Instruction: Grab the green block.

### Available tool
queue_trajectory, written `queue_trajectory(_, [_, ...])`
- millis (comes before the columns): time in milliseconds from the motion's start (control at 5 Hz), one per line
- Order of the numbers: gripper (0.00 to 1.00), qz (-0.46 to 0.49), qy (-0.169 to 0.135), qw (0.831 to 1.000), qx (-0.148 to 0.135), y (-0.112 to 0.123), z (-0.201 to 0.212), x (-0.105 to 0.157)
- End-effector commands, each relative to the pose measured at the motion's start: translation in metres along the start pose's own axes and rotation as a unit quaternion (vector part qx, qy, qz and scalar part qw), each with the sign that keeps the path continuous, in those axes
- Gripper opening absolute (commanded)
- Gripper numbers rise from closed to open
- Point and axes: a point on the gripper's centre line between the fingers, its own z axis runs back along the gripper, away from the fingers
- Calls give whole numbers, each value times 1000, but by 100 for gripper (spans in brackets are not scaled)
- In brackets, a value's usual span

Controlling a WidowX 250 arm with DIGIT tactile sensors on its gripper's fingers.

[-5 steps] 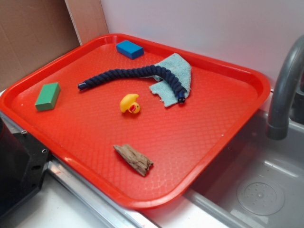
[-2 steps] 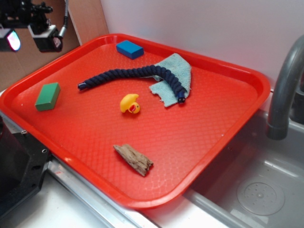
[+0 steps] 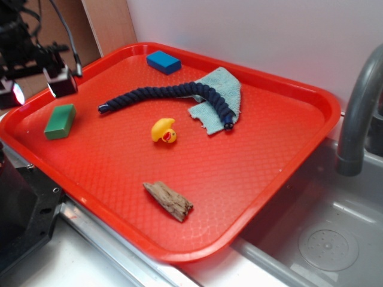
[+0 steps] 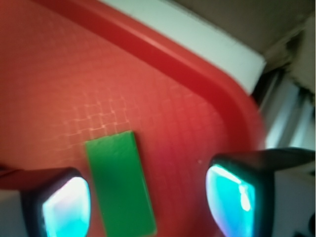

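The green block (image 3: 60, 121) lies flat on the left part of the red tray (image 3: 251, 179). My gripper (image 3: 33, 88) hangs open just above and behind it, not touching. In the wrist view the green block (image 4: 120, 182) shows between the two spread fingers, close to the left finger (image 4: 64, 207), with a wide gap to the right one. The gripper (image 4: 150, 205) holds nothing.
On the tray also lie a blue block (image 3: 163, 61), a dark blue rope (image 3: 173, 92) over a teal cloth (image 3: 218, 95), a yellow duck (image 3: 164, 130) and a piece of wood (image 3: 168, 201). A sink with a grey faucet (image 3: 359, 113) is at the right.
The gripper came into view at the upper left and has dropped lower, toward the green block. Nothing on the tray has moved.
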Motion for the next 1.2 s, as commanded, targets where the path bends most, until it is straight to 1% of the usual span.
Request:
queue_trajectory(0, [100,-85,-35,996,-2,-8,-9,-11])
queue_trajectory(200, [100,-99,-30,995,6,-3,-17,-18])
queue_trajectory(400, [100,-87,-20,996,20,17,-26,-21])
queue_trajectory(600, [100,-100,-6,995,26,22,-38,-20])
queue_trajectory(800, [0,-152,0,988,10,10,-27,-23])
queue_trajectory(1000, [0,-270,-3,960,-67,-21,24,-36])
